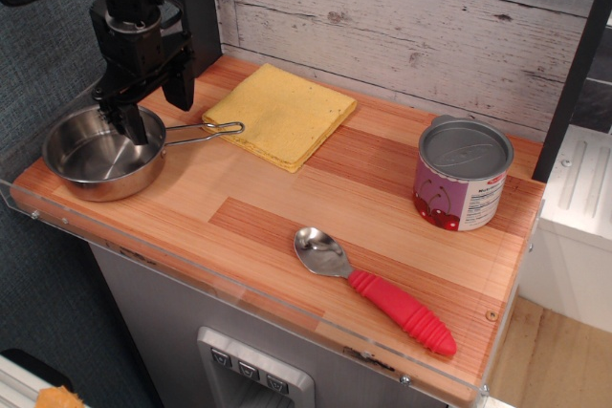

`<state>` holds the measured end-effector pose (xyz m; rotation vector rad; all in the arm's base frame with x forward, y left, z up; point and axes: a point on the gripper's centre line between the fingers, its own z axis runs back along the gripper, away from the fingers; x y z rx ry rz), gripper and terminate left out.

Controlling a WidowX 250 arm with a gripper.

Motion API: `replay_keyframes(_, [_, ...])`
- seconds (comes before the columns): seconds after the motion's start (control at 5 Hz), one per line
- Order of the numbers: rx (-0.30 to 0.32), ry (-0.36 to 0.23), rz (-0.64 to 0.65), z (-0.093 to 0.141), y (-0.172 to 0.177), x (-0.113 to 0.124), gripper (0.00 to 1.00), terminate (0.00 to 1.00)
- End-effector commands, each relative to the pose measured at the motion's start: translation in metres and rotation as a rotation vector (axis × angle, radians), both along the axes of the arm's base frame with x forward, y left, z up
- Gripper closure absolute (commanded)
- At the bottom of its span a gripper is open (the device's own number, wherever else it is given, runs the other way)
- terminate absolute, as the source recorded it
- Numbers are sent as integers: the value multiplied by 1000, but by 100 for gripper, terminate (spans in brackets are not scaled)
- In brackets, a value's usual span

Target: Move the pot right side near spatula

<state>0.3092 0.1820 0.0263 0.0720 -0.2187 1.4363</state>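
The pot (100,155) is made of shiny polished steel. The spoon (373,289) has a glossy metal head and a ribbed red plastic handle. The table (277,212) is finished in smooth striped wood. The gripper (153,107) is matt black.
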Motion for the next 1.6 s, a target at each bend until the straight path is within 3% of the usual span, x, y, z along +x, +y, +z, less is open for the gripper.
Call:
replay_keyframes(0.0, [-7, -12, 5, 6, 14, -3, 0, 0])
replay_keyframes(0.2, [-11, 0, 0, 0, 13, -4, 100, 0])
replay_keyframes(0.4, [-11, 7, -9, -3, 13, -4, 100, 0])
replay_keyframes(1.0, [18, -14, -97, 39, 7, -7, 100, 0])
replay_keyframes(1.4, [57, 52, -288, 53, -12, -13, 100, 0])
